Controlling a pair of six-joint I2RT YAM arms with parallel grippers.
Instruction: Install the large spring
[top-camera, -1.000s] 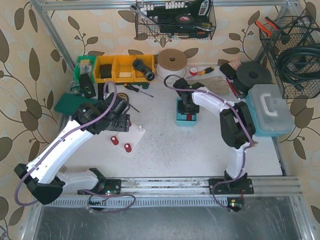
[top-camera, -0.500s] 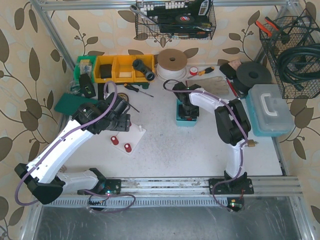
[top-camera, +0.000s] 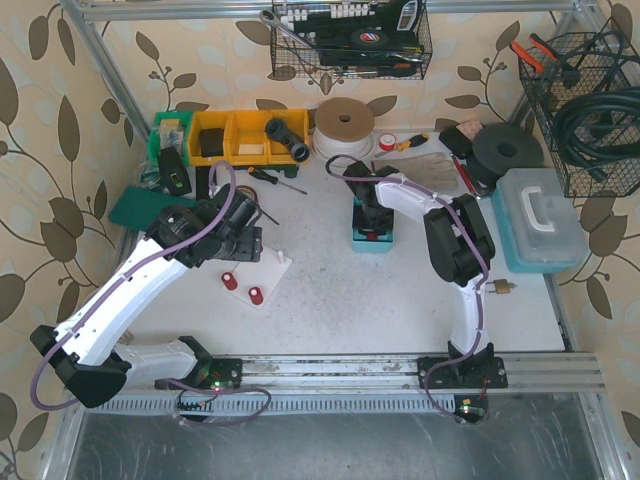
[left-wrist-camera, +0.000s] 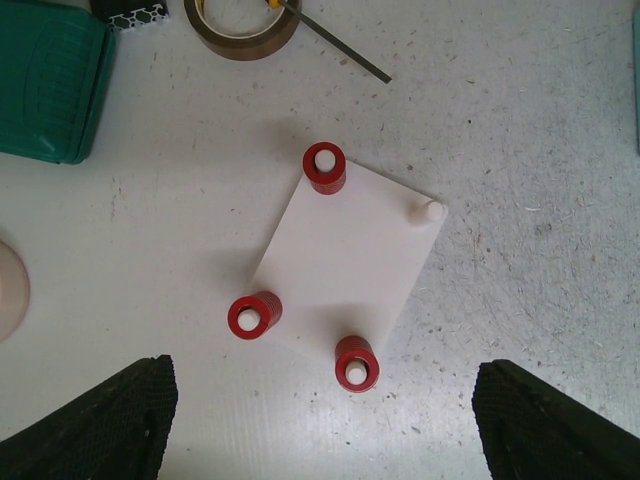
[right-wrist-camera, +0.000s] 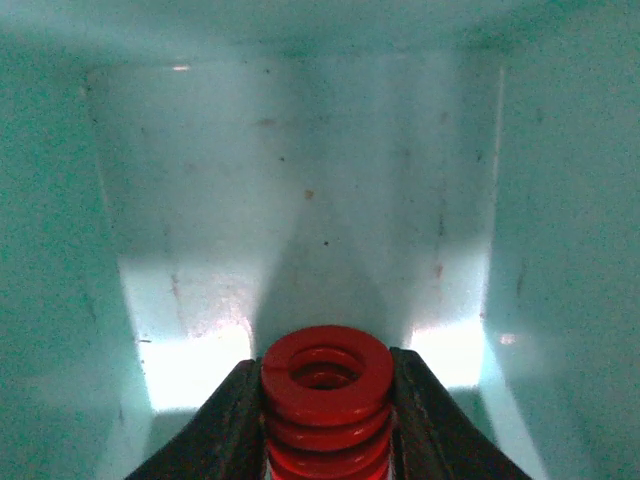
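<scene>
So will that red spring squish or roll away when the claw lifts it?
Probably barely squishes: the red spring has thick, tightly stacked coils. The right claw pinches its sides, so slipping seems unlikely. Dropped sideways, its round shape could roll.

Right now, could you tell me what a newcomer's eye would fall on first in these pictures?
The red spring, pinched in the right tool inside the teal bin at mid-table, stands out first. Next comes the white plate under the open left tool: three of its corner pegs carry red coils, while the fourth peg is bare.
</scene>
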